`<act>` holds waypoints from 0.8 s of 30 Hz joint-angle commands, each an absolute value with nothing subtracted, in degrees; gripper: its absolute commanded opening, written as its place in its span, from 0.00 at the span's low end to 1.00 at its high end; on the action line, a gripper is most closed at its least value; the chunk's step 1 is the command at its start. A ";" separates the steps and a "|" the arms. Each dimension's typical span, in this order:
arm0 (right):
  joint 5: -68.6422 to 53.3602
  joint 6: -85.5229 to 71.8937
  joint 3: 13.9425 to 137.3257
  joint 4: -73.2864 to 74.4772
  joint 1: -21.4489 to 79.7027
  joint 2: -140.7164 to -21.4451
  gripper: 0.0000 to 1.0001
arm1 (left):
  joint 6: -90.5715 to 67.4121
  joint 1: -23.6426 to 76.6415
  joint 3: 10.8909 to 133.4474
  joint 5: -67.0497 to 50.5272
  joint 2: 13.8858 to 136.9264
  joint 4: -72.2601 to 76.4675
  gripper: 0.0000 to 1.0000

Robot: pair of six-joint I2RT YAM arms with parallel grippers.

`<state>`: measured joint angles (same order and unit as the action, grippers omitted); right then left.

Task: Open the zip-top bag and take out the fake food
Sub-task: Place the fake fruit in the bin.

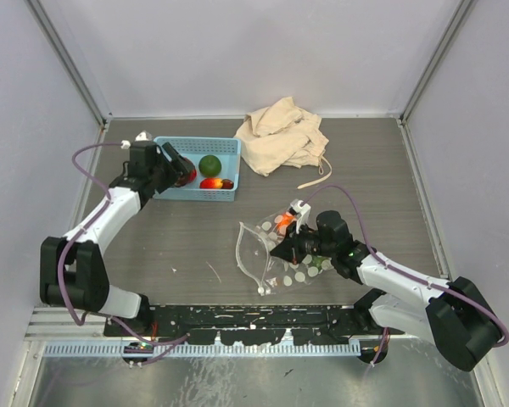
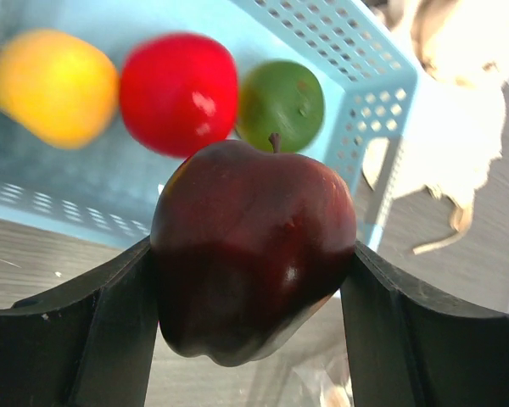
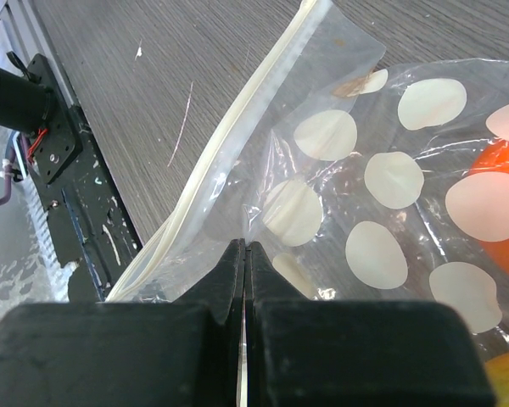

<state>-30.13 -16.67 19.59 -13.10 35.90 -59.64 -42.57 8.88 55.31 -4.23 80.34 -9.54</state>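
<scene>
Zip-top bag (image 3: 322,136) pinched by right fingers (image 3: 195,339); left fingers (image 2: 85,339) grip apple (image 2: 254,246).

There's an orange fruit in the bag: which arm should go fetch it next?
Left, probably. The right gripper is pinching the zip-top bag, steadying it; the left gripper only has to drop its dark red apple into the blue basket first.

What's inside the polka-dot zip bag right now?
An orange fruit shows through the zip-top bag, with a yellowish piece beside it. The white dots and the right pincer, shut on the plastic, hide the rest, so I cannot count.
</scene>
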 commanded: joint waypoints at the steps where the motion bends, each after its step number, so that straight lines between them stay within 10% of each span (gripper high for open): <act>1: -31.46 -16.87 19.75 -16.88 36.03 -59.61 0.01 | -40.98 8.61 63.12 7.56 84.93 -15.63 0.09; 14: -32.01 -17.27 19.39 -17.63 36.01 -59.70 0.01 | -36.77 8.62 81.44 17.45 101.28 -25.36 0.16; 21: -31.99 -17.40 19.51 -18.09 36.01 -60.35 0.01 | -34.12 8.61 87.45 20.00 106.35 -28.51 0.88; 24: -32.01 -17.40 19.68 -18.19 36.03 -60.75 0.01 | -33.85 8.59 87.70 20.13 106.12 -27.80 0.98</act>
<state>-31.20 -16.93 19.27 -14.66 35.90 -60.47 -35.44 8.86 84.90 17.39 106.67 -27.49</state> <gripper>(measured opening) 0.030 0.977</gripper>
